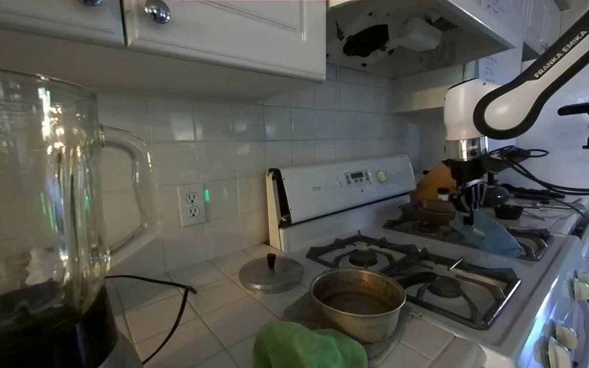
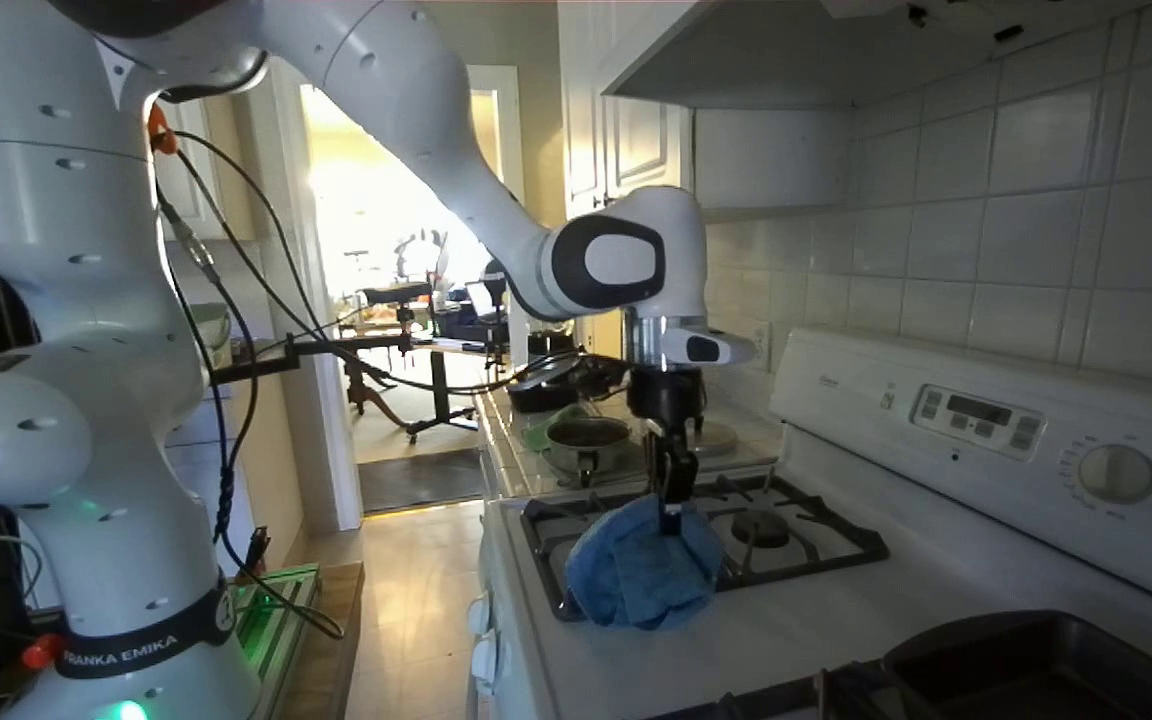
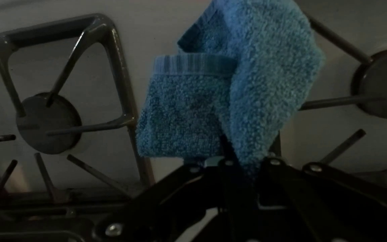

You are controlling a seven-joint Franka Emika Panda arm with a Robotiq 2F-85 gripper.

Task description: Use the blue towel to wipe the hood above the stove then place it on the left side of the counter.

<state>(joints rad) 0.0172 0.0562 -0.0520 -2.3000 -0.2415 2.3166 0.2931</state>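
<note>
the blue towel (image 3: 274, 67) looked soft and fuzzy, with a flat striped band near one edge, and it hung crumpled in uneven folds. the gripper (image 2: 672, 520) was clenched upon it. the towel was over the stove (image 2: 776, 630); in the wrist view it appeared between two black grates (image 3: 119, 74), covering a part of one, but i could not tell whether it touched them. the arm (image 2: 416, 110) sloped downward and bent, so that the gripper pointed straight down. farther away, beside the stove, was the tiled counter (image 2: 518, 468), where a small pot (image 2: 616, 457) stood. the hood (image 2: 766, 60) was high above the stove.
</note>
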